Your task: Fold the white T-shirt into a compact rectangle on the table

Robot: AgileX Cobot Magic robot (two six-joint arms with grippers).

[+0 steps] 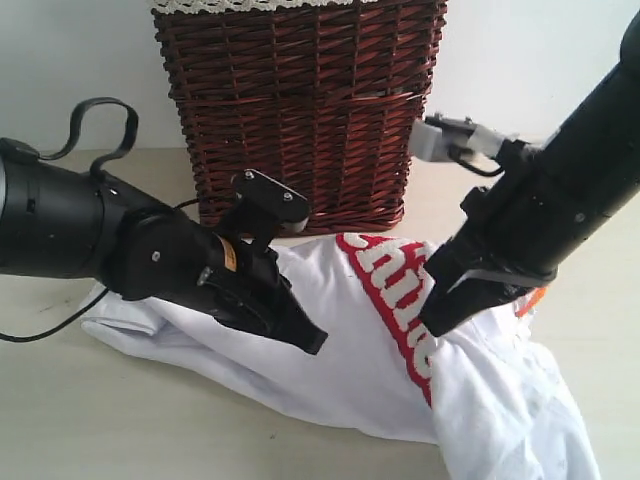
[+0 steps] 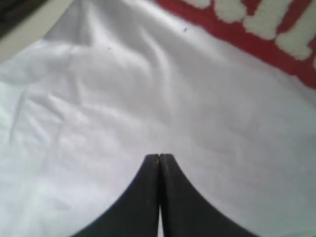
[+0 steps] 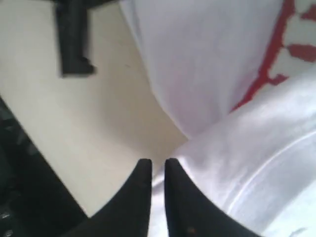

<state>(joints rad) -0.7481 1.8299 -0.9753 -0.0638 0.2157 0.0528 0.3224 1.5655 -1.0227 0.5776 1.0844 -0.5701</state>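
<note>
Only ext view showed wicker basket (image 1: pixel 300 110) behind white T-shirt (image 1: pixel 340 360), crumpled on table (image 1: pixel 120 420) | L wrist: L gripper (image 2: pixel 158 157) clenched over plain cloth, pinch unclear | R wrist: R gripper (image 3: pixel 158 165) opening beside T-shirt fold | arms hid shirt's middle

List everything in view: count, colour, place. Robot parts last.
white T-shirt: 1, white with a red band of white letters, crumpled on the table in front of the basket
table: 1, pale beige, under shirt and basket
wicker basket: 1, dark red-brown, upright at the back centre
lace liner: 1, pale, along the basket's top rim
wall: 1, off-white, behind the basket
left end effector: 1, black, jaws shut, over the shirt's left half
right end effector: 1, black, jaws nearly together above shirt fabric beside the red band
</note>
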